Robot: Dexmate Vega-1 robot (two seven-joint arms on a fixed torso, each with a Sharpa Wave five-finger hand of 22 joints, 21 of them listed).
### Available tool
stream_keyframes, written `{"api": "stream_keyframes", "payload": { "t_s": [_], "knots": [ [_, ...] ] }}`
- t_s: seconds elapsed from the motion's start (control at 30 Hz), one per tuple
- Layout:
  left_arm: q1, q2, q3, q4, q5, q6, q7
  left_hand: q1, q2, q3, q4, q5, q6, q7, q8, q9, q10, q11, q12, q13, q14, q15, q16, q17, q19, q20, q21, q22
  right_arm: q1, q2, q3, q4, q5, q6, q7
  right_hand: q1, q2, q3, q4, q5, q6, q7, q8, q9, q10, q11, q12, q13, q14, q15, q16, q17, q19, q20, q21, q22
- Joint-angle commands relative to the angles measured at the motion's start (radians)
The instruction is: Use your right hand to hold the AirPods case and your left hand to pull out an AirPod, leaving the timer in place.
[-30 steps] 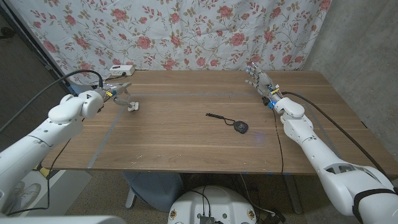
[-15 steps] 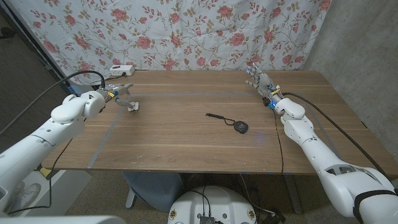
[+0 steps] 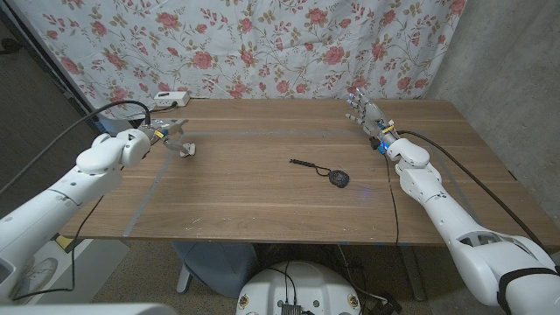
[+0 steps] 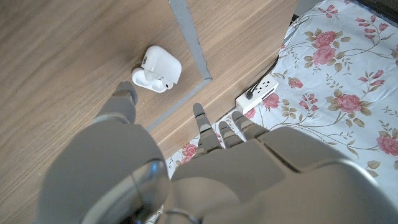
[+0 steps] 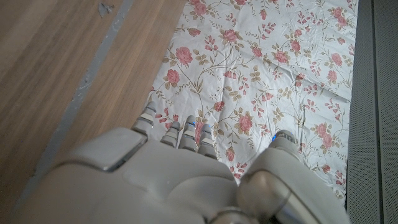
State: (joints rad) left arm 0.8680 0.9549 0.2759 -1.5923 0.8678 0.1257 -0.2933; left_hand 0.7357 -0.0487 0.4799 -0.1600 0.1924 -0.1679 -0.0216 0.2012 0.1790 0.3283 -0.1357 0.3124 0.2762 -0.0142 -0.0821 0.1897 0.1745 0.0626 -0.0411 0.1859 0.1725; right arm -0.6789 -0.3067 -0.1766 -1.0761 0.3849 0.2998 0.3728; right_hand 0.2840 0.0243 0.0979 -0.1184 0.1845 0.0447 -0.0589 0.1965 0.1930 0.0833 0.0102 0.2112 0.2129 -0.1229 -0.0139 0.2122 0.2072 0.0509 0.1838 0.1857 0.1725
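Note:
A white AirPods case (image 3: 186,150) lies on the wooden table (image 3: 262,201) at the left, beside a grey tape line. The left wrist view shows the case (image 4: 157,69) with its lid open. My left hand (image 3: 166,130) hovers just behind and to the left of the case, its fingers (image 4: 124,99) spread and holding nothing. The black round timer (image 3: 339,179) with its black strap lies right of the table's middle. Far to the right, near the back edge, my right hand (image 3: 363,109) stands with its fingers (image 5: 180,134) apart and empty, a long way from the case.
A white power strip (image 3: 166,97) sits at the table's back left corner, also seen as the power strip (image 4: 256,95) in the left wrist view. A floral cloth (image 3: 262,44) hangs behind the table. Grey tape lines (image 3: 149,197) cross the left side.
My left arm has shifted slightly towards the table, while the hand stays beside the case. The right hand, the case and the timer have not moved.

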Motion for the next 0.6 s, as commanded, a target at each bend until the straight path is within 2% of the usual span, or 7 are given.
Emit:
{"api": "stream_keyframes", "payload": {
  "t_s": [0.03,0.2,0.27,0.43,0.6],
  "knots": [
    [-0.025,-0.010,0.025,0.027,0.055,0.009,0.010,0.011,0.000,-0.006,0.000,0.003,-0.032,-0.008,0.004,0.003,0.005,-0.005,0.000,0.006,0.006,-0.003,-0.001,0.002,0.007,0.005,0.005,-0.001,0.014,0.003,-0.003,0.023,-0.002,0.004,0.007,-0.006,-0.002,0.001,0.002,0.000,0.007,-0.001,0.007,0.002,0.004,-0.001,0.001,0.000,0.000,0.002,0.003,0.003,-0.006,0.005,0.005,0.001],
    [-0.025,-0.009,0.033,0.027,0.071,0.020,0.005,0.012,0.001,-0.006,0.000,0.003,-0.027,-0.009,0.005,0.003,0.008,-0.004,0.001,0.006,0.008,-0.003,-0.001,0.002,0.009,0.005,0.006,-0.001,0.015,0.004,-0.003,0.022,-0.002,-0.002,0.002,-0.005,-0.002,0.001,0.002,0.001,0.006,0.000,0.007,0.002,0.004,-0.002,0.001,0.000,0.000,0.002,0.002,0.002,-0.006,0.005,0.005,0.001],
    [-0.039,-0.013,0.040,0.029,0.066,0.029,-0.041,0.012,0.002,-0.006,0.000,0.003,-0.028,-0.010,0.005,0.003,0.008,-0.003,0.001,0.006,0.009,-0.003,0.000,0.002,0.009,0.004,0.006,-0.001,0.016,0.004,-0.004,0.024,-0.003,0.001,0.002,-0.005,-0.001,0.002,0.001,0.001,0.006,0.000,0.007,0.002,0.005,-0.001,0.001,0.000,0.000,0.001,0.002,0.002,-0.006,0.005,0.005,0.001],
    [-0.035,-0.007,0.049,0.043,0.096,0.023,0.013,0.014,0.004,-0.006,0.001,0.003,-0.028,-0.009,0.004,0.003,0.009,-0.003,0.002,0.006,0.015,-0.002,0.002,0.002,0.008,0.005,0.005,-0.001,0.023,0.006,-0.006,0.036,-0.002,0.002,0.008,-0.004,0.000,0.002,0.001,0.001,0.007,0.000,0.007,0.002,0.004,0.000,0.001,0.000,0.000,0.002,0.002,0.001,-0.006,0.005,0.005,0.001],
    [-0.051,-0.015,0.064,0.062,0.112,0.036,-0.009,0.014,0.005,-0.007,0.001,0.002,-0.025,-0.009,0.004,0.003,0.010,-0.001,0.002,0.007,0.017,-0.002,0.001,0.002,0.009,0.004,0.006,-0.001,0.029,0.007,-0.009,0.043,-0.006,0.002,0.008,-0.002,0.001,0.003,0.000,0.002,0.004,0.001,0.006,0.002,0.004,-0.002,0.001,0.000,-0.001,0.001,0.002,0.001,-0.005,0.005,0.005,0.001]
  ]
}}
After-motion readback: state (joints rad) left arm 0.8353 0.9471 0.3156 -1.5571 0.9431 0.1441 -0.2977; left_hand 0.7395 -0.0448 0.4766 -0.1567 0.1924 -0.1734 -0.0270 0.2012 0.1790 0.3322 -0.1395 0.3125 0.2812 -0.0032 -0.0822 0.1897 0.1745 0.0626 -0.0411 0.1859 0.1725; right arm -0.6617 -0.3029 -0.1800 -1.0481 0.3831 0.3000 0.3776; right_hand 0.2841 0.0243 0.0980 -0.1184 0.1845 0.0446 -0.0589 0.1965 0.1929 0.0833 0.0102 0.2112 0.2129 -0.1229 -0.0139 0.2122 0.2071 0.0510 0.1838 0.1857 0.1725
